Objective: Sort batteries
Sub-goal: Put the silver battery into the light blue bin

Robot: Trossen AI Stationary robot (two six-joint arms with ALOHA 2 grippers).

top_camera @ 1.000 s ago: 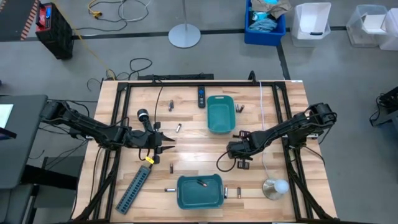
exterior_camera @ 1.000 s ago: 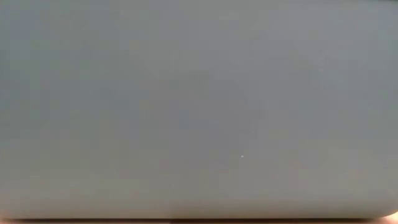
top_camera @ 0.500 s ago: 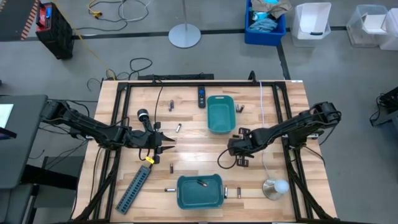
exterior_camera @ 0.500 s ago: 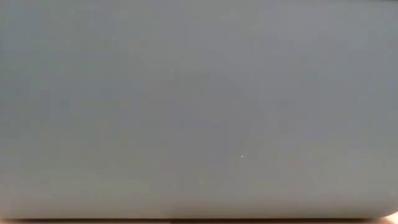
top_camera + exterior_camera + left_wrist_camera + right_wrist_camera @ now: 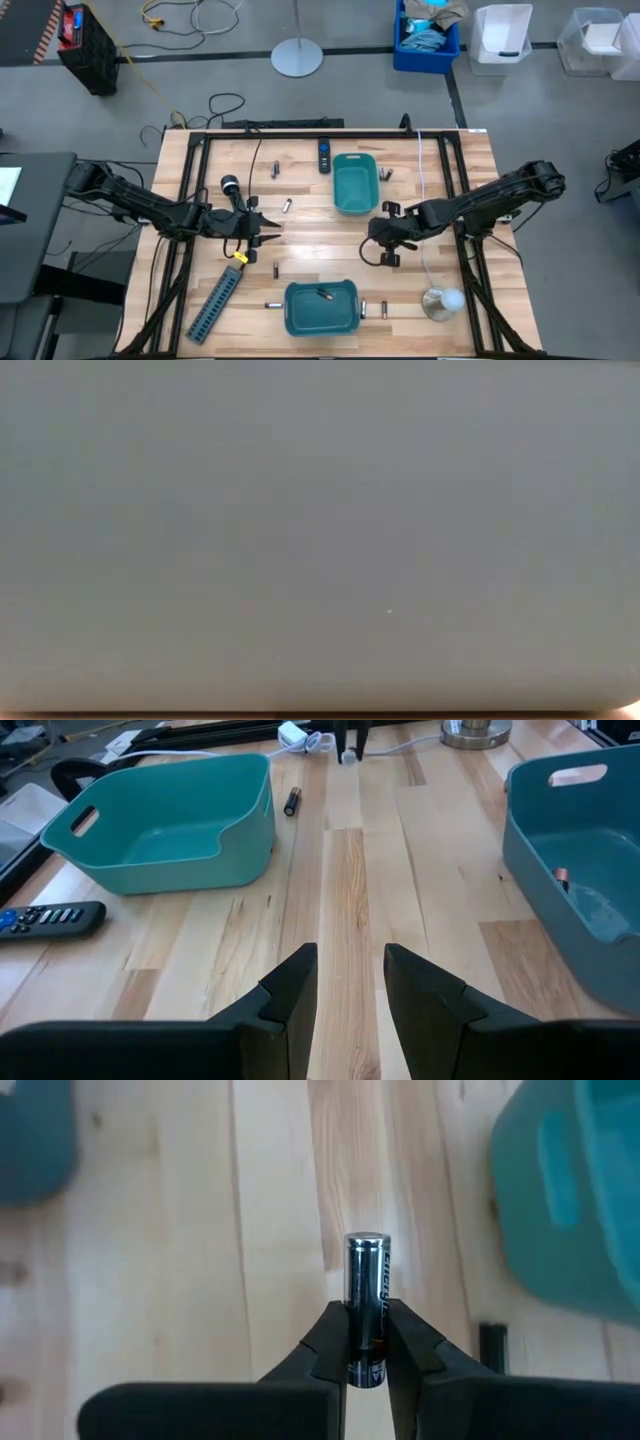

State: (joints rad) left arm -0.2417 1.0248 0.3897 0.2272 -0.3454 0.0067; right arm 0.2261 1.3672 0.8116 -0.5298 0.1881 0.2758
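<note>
Right gripper (image 5: pixel 366 1342) clamped on battery (image 5: pixel 366 1305) near its lower end; cyl. is stiff, smooth, prone to slip/pivot. Left gripper (image 5: pixel 350 982) parted, holding nothing.

White lettering runs along the battery (image 5: pixel 366 1305) pinched in the right gripper (image 5: pixel 366 1342); it looks like "Energizer", only partly legible.

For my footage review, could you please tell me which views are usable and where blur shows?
Low view: blank grey, nothing visible. Right wrist view: battery in the right gripper is sharp, bins behind blurred. High and left wrist views: evenly lit, clear.
</note>
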